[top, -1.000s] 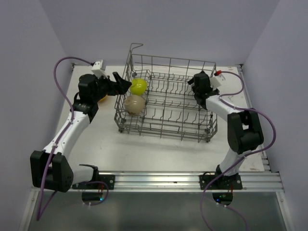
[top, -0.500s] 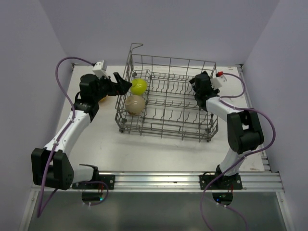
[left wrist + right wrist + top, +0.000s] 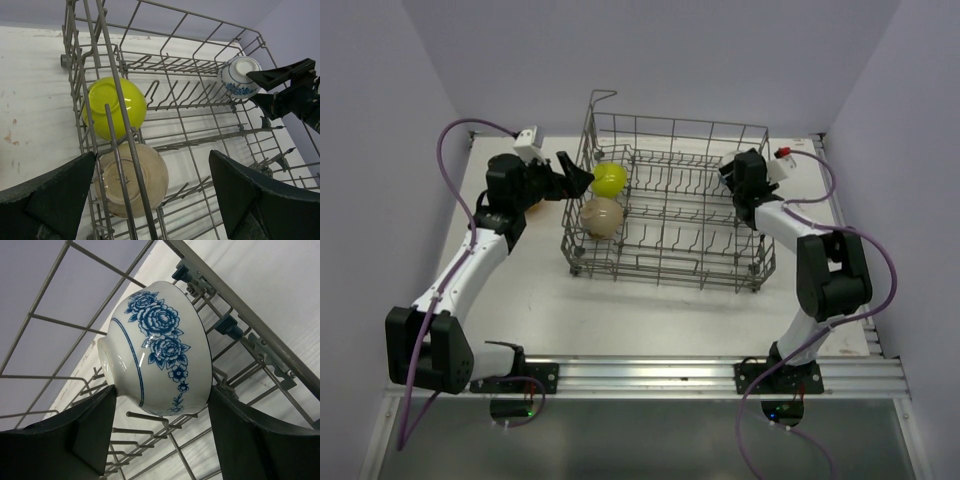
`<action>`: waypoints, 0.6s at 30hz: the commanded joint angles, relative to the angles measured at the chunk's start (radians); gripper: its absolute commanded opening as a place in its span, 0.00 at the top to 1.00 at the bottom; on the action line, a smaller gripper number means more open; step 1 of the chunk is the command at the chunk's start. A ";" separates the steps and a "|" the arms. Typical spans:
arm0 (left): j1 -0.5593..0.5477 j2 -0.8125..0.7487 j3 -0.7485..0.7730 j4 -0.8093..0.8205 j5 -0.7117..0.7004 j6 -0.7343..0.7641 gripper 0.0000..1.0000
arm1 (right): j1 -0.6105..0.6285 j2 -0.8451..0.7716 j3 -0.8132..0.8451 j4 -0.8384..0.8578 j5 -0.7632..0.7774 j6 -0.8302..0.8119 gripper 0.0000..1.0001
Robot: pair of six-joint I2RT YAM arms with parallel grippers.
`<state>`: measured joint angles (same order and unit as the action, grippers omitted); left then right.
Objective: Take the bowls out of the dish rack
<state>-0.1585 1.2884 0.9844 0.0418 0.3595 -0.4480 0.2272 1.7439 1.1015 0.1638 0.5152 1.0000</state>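
The grey wire dish rack [image 3: 670, 272] stands mid-table. A lime-yellow bowl [image 3: 609, 179] and a beige bowl [image 3: 601, 216] lean on their sides at its left end; both show in the left wrist view, lime-yellow [image 3: 115, 107] and beige [image 3: 132, 180]. My left gripper [image 3: 575, 172] is open and empty, hovering over the rack's left wall above them. My right gripper [image 3: 742, 176] is at the rack's right wall, shut on a white bowl with blue flowers [image 3: 160, 350], also seen from the left wrist [image 3: 240, 76].
An orange-yellow object [image 3: 531, 206] peeks out behind my left arm on the table. The rack's tall wire loop [image 3: 603, 97] rises at its far left corner. Upright tines [image 3: 145, 417] stand just under the held bowl.
My right gripper has shifted a little to the right with the blue-flowered bowl, and the rack's right end has moved slightly with it. My left arm has barely moved.
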 commanded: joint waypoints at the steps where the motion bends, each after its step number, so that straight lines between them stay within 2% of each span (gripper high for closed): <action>1: -0.003 0.006 0.033 0.018 -0.005 0.029 0.00 | -0.015 -0.063 0.018 0.005 -0.067 -0.060 0.58; 7: -0.003 0.011 0.031 0.017 -0.011 0.034 0.00 | -0.015 -0.118 0.052 -0.020 -0.193 -0.139 0.72; 18: -0.004 0.022 0.033 0.015 -0.014 0.038 0.00 | -0.015 -0.204 0.084 -0.036 -0.314 -0.247 0.81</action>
<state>-0.1585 1.3041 0.9844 0.0357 0.3538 -0.4335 0.1917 1.6352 1.1179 0.0589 0.3130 0.7979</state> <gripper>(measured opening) 0.997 0.694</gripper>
